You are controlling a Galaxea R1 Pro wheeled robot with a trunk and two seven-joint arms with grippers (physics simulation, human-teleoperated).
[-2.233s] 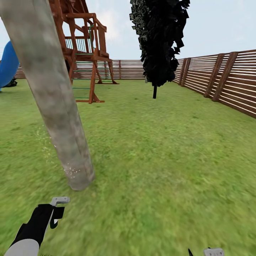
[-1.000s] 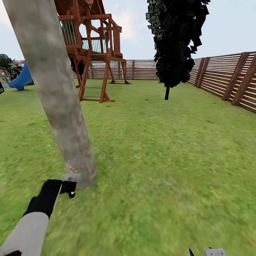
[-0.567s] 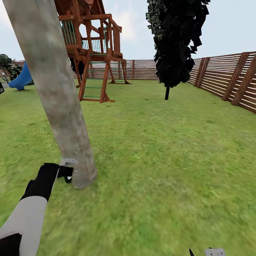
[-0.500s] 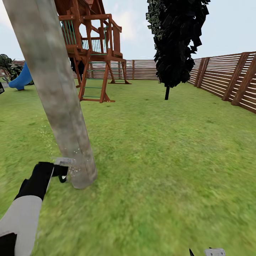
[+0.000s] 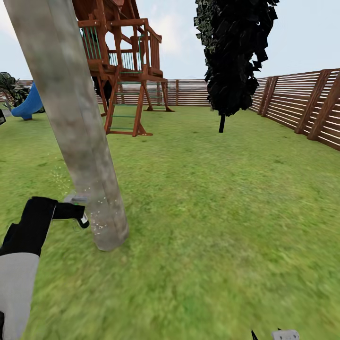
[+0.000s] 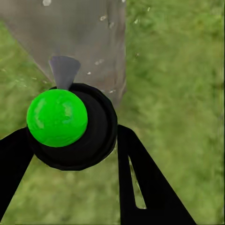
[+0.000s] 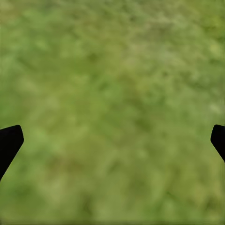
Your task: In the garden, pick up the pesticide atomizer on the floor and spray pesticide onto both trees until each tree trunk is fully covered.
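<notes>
Left gripper [image 5: 78, 213] is clamped on the pesticide atomizer [image 6: 70, 126], fingers [image 6: 140, 187] on both sides of the dark bottle, green spot facing the wrist camera, grey nozzle aimed at the tree trunk [image 5: 80, 137] just beside it near the base; white specks dot the bark there. Right gripper [image 7: 112, 140] is spread wide, both fingertips at the frame edges over blurry grass [image 7: 112, 93]. Second tree [image 5: 233, 56] stands well apart near the wooden fence [image 5: 302, 104], with a wooden play tower [image 5: 125, 71] behind the near trunk.
</notes>
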